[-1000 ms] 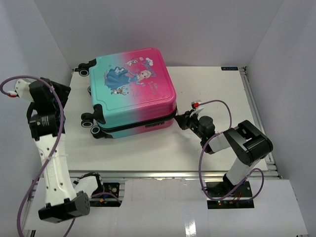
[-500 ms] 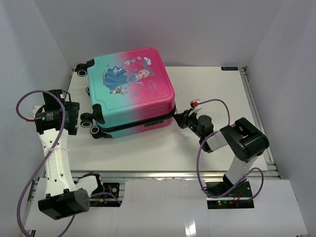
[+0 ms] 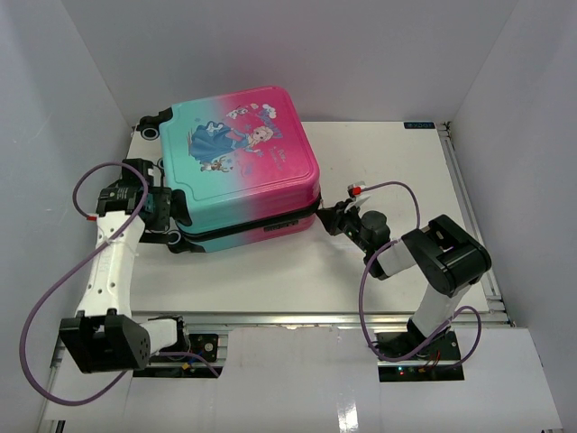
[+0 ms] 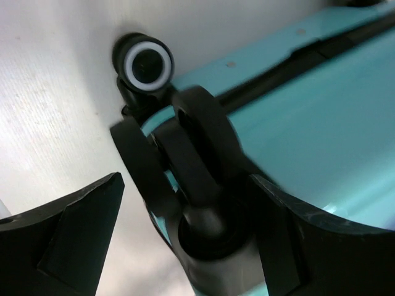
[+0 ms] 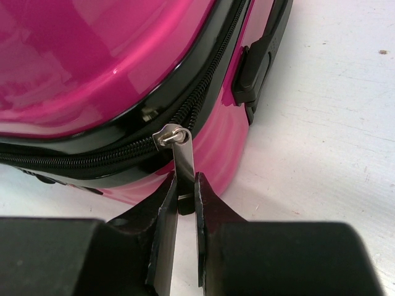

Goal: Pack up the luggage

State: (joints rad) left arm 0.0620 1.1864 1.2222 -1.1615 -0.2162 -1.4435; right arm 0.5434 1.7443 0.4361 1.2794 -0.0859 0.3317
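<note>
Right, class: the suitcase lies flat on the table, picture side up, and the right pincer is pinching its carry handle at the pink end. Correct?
Not quite. What the right pincer is shut on is the metal zip pull at the pink end; the right wrist view shows it. The suitcase does lie flat on the table, picture side up.

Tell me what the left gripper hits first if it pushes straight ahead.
The black twin caster wheel at the pink-and-teal hard-shell suitcase's corner; it sits between the left gripper's open fingers, though depth is unclear.
</note>
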